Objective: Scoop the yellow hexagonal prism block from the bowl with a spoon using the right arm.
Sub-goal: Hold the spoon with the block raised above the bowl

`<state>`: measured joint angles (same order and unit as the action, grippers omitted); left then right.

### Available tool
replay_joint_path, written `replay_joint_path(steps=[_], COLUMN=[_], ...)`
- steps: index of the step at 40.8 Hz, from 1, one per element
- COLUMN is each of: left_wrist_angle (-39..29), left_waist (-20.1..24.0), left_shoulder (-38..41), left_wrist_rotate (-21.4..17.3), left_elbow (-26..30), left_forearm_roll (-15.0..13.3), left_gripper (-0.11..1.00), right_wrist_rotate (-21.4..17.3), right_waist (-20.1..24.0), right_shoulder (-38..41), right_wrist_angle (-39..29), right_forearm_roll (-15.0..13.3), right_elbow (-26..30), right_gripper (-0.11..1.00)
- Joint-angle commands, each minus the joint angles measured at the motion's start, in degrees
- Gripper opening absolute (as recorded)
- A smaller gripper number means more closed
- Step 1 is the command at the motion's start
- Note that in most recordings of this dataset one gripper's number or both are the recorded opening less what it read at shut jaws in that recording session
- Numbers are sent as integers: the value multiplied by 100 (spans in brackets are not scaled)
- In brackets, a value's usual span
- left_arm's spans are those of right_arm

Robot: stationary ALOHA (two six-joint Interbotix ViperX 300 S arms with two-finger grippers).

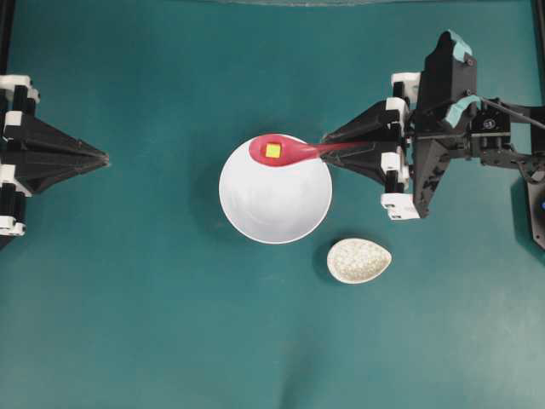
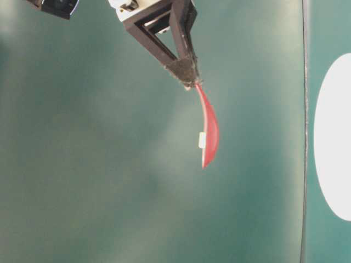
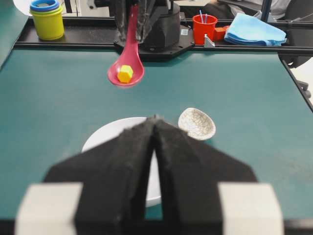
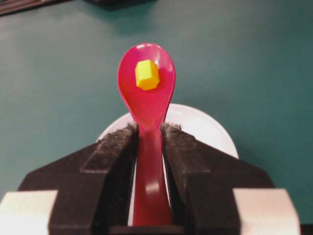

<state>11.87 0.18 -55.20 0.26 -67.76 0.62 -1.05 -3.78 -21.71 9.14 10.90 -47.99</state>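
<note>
— While the spoon (image 4: 146, 98) runs straight out from my right jaws (image 4: 148, 129), which pinch its handle, where's the block?

— The yellow hexagonal prism block (image 4: 146, 74) sits in the scoop, held level above the bowl (image 1: 275, 200) — clear of its rim. Left jaws (image 3: 155, 122) are pressed together, well apart.

— Surface?

— Bare teal desk (image 1: 128, 298); a speckled dish (image 1: 358, 260) lies just beside the bowl.

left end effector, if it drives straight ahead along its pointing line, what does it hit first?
Either the round glossy white bowl, or the raised pink-red spoon or the right end effector holding it: the shut left end effector points level across bare teal table toward them. Its height is unclear, so which of them comes first can't be told.
</note>
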Motion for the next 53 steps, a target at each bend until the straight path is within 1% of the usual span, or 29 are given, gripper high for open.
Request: replay_joint_path(steps=[1, 13, 47, 53], left_wrist_angle=[35, 35, 18, 18], left_waist=[0, 0, 0, 0], left_shoulder=[26, 26, 35, 35], left_wrist_rotate=[-9, 44, 35, 35], left_elbow=[176, 176, 176, 176], left_forearm_roll=[18, 18, 18, 18], left_gripper=[4, 4, 4, 4], right_wrist_rotate=[0, -62, 9, 18], right_waist=[0, 0, 0, 0], right_shoulder=[-114, -105, -105, -105], right_wrist_angle=[-26, -105, -185, -185], right_forearm_roll=[-9, -9, -9, -44], right_elbow=[149, 149, 149, 149], right_gripper=[25, 25, 25, 25])
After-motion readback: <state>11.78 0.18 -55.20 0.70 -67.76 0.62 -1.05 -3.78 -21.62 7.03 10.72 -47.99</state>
